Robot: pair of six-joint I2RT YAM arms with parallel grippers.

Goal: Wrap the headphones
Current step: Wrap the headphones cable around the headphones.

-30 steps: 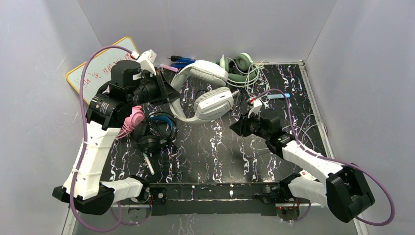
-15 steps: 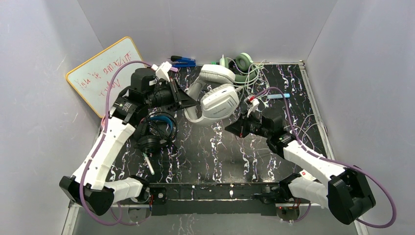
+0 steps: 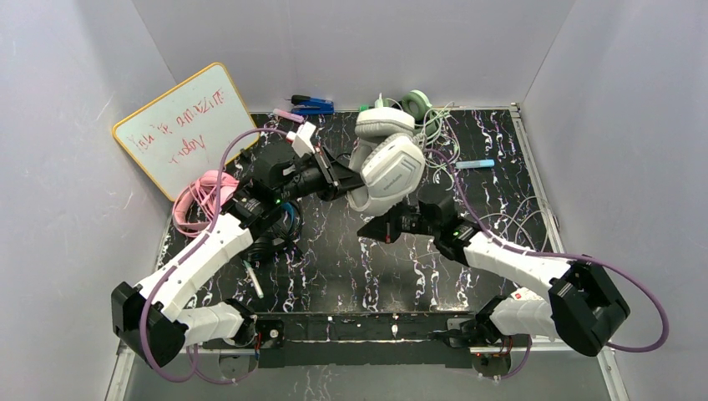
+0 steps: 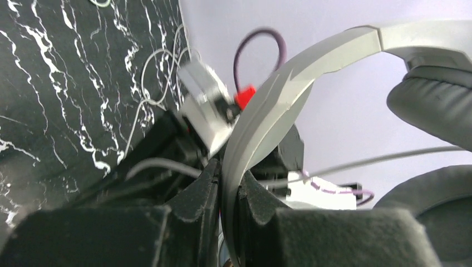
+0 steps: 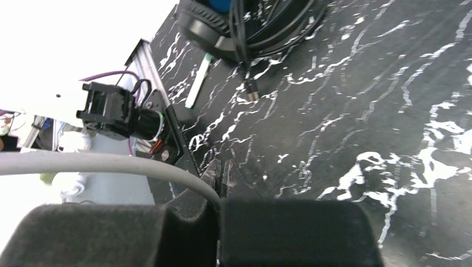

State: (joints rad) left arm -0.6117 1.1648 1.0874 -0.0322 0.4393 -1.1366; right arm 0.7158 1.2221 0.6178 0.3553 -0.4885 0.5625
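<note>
The whiteboard [image 3: 179,125] carries two lines of red handwriting, too small and slanted to read.

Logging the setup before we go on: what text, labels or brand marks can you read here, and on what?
Whiteboard: two lines of red handwriting, too small and tilted to read.
White-grey headphones: no brand mark visible.
Nothing else legible in any view.

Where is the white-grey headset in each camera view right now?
Top external: centre-back, white-grey headset, its band clamped by the left gripper.
Left wrist: band arcs up from the fingers, centre to upper right; cups at right edge.
Right wrist: headset not in it; only a pale cord, likely its own, pinched by the right gripper.
Shared landmark: black marbled tabletop.
</note>
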